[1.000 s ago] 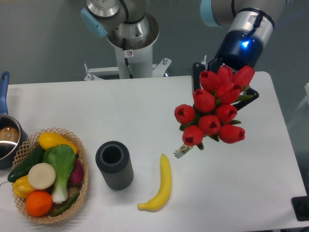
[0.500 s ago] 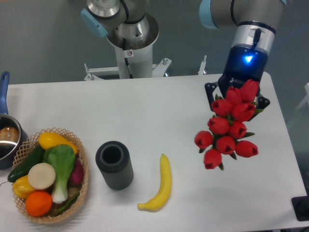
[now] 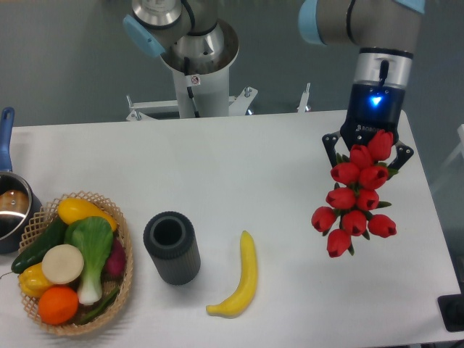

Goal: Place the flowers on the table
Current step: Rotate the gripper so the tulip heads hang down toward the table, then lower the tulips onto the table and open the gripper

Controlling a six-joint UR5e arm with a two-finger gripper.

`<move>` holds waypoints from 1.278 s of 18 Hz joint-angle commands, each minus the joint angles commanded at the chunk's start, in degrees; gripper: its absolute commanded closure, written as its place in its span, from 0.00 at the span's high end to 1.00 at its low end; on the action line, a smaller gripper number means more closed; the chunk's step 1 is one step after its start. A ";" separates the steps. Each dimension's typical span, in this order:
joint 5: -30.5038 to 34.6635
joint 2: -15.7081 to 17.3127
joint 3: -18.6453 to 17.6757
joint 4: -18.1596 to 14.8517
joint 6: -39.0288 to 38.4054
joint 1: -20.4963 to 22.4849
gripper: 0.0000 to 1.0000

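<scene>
The flowers (image 3: 354,197), a bunch of red tulips with green leaves, are held heads-up over the right side of the white tabletop (image 3: 217,174).

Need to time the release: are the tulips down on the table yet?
Not yet; the tulips hang in the pincer.

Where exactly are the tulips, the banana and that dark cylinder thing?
flowers (image 3: 354,199), fixed camera view, on a red tulip head mid-bunch.
banana (image 3: 247,275), fixed camera view, on the middle of its curved body.
dark ribbed cylinder (image 3: 172,250), fixed camera view, on its outer side wall.
</scene>
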 joint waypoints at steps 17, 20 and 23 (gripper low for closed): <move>19.97 -2.45 -3.53 -5.36 4.85 -0.17 0.34; 19.88 -3.68 -5.20 -5.89 4.66 -0.52 0.34; 19.70 -5.00 -5.12 -6.33 4.58 -0.52 0.34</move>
